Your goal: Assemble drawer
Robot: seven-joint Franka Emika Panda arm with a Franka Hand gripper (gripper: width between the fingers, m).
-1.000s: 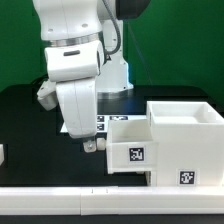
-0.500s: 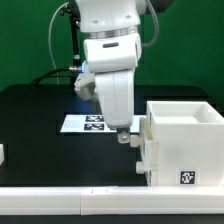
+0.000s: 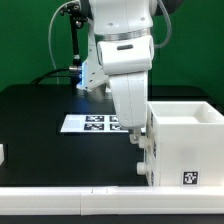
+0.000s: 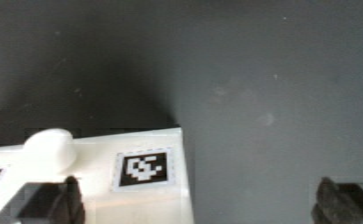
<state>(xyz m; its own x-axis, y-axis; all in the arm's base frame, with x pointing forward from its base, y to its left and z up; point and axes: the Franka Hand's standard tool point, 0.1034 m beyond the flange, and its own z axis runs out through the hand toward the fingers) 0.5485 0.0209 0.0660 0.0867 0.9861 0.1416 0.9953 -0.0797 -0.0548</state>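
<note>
The large white casing [image 3: 185, 140] stands at the exterior view's right, with a tag on its front face. A knobbed tray sits pushed into the casing's left side and is visible just below my hand there. The wrist view shows the tray's white face [image 4: 89, 165] with its round knob [image 4: 50, 150] and a square tag [image 4: 146, 167]. My gripper [image 3: 142, 160] hangs right at that left side of the casing. In the wrist view my gripper [image 4: 196, 205] is open, its fingers [image 4: 45, 205] wide apart, with the tray face near one finger and nothing held.
The marker board [image 3: 95, 123] lies flat on the black table behind my arm. A small white part [image 3: 2, 155] shows at the exterior view's left edge. A white ledge [image 3: 70, 205] runs along the front.
My gripper moved toward the exterior view's right. The tray that stuck out of the casing's left side has slid inward until it no longer protrudes.
</note>
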